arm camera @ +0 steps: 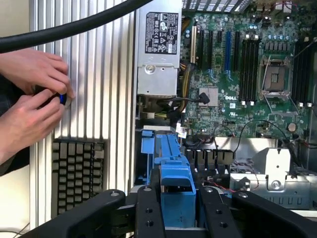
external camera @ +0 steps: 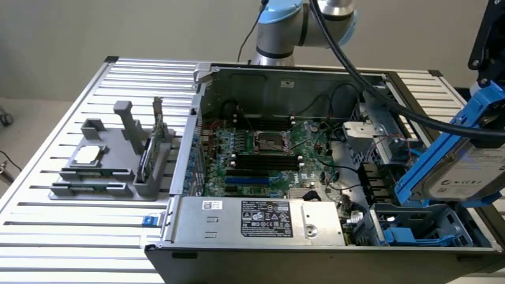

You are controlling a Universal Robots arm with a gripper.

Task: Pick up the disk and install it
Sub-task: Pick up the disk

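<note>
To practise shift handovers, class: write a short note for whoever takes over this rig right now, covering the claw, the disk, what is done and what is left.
Claw: shut on the disk, gripping it at its blue rails.
Disk: in the air and tilted, over the blue bay at the front corner of the open computer case, on the exterior view's right.
Done: the disk is picked up and at the case.
Left: the disk is not yet seated in the bay.
Note: a person's hands are over the table beside the case.
</note>
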